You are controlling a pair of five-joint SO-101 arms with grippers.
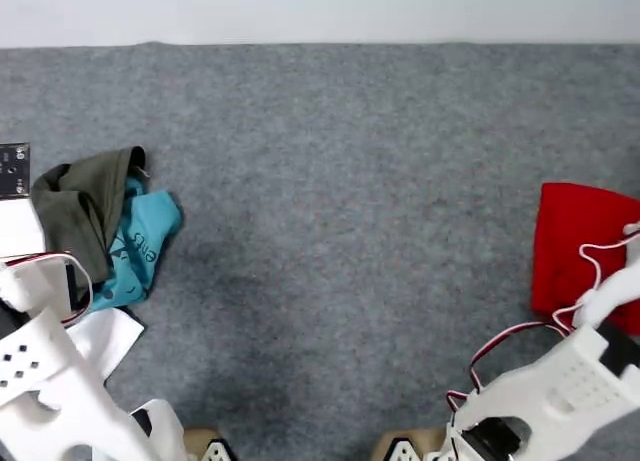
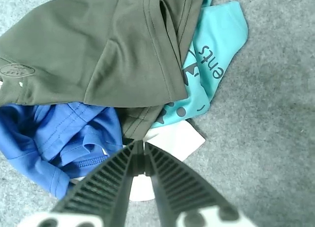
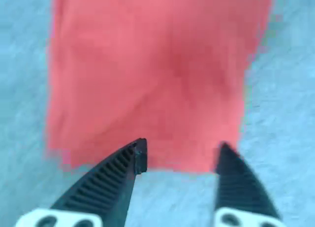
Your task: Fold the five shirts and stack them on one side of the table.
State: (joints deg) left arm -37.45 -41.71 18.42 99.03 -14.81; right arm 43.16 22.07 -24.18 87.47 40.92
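A pile of unfolded shirts lies at the table's left: an olive shirt [image 1: 78, 203] [image 2: 98, 49] on top, a turquoise shirt [image 1: 140, 246] [image 2: 216, 59] under it, a blue shirt [image 2: 54, 138] and a white shirt [image 1: 105, 336] [image 2: 174, 138] beside them. My left gripper [image 2: 143, 148] hangs shut over the pile's edge, above the white shirt, holding nothing. A folded red shirt [image 1: 580, 251] [image 3: 147, 74] lies flat at the right edge. My right gripper [image 3: 179, 155] stands open just off the red shirt's near edge.
Grey felt covers the table [image 1: 350, 181], with wide bare room in the middle and back. A small black board [image 1: 14, 171] sits at the far left edge. Both arms' white bodies, the left arm [image 1: 50, 391] and the right arm [image 1: 560, 391], occupy the front corners.
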